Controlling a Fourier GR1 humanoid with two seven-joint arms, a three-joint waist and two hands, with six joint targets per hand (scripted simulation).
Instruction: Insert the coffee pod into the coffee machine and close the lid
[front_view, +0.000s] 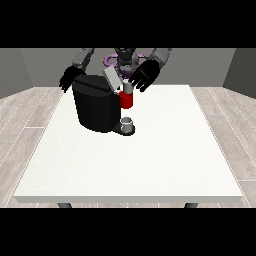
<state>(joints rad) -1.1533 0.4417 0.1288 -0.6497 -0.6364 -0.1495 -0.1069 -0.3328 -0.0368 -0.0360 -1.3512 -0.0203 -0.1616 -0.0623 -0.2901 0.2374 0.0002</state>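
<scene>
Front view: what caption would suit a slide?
Robot hand hovers above the coffee machine, whose lid stands open.

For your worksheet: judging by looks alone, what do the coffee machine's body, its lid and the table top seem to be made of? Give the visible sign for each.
Coffee machine body: probably matte black plastic; it is dark and even, with only faint sheen.
Lid: pale grey, possibly metal or light plastic; flat and smooth, raised at a tilt.
Table top: white, matte, perhaps laminate or painted board; uniform with fine speckle, no wood grain.
</scene>
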